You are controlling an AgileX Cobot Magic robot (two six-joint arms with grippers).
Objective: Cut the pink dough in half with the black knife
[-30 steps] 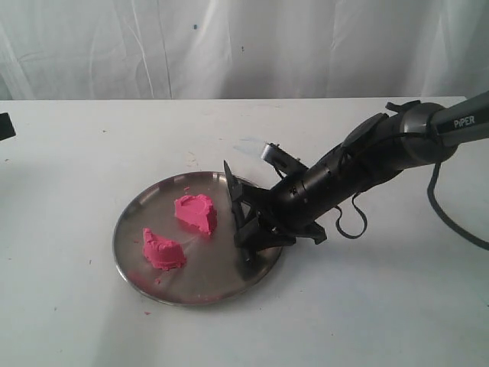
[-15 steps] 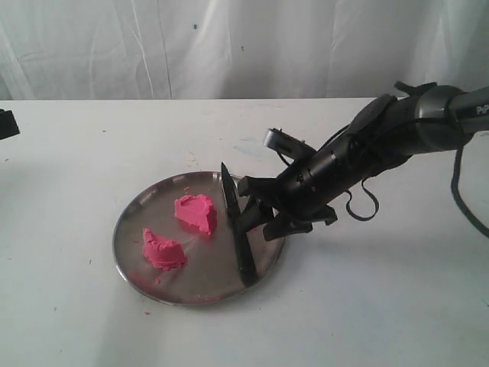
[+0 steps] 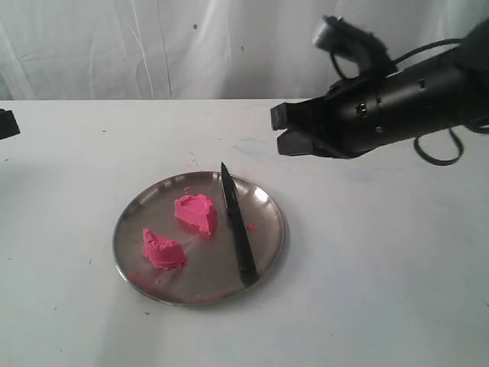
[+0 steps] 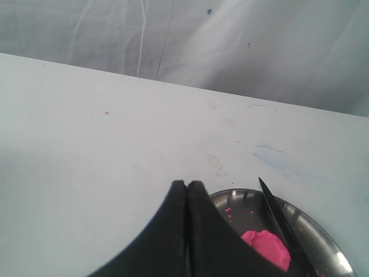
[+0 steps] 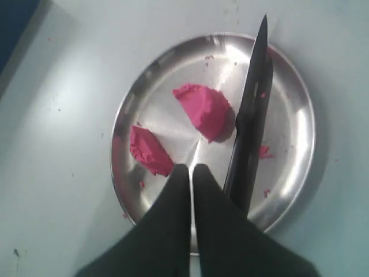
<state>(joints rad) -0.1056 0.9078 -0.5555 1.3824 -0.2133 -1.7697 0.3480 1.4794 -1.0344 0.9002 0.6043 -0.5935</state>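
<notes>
Dough (image 3: pixel 182 231) lies halved beside the knife (image 3: pixel 238 230); both end effectors (image 3: pixel 280 130) (image 4: pixel 187 186) are pressed together, empty.

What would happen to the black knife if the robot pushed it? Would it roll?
Probably not. The black knife lies flat on the round steel plate, so it would likely slide instead. The shiny plate looks smooth, so it may slip easily. Its thin, straight blade looks stiff, not floppy.
</notes>
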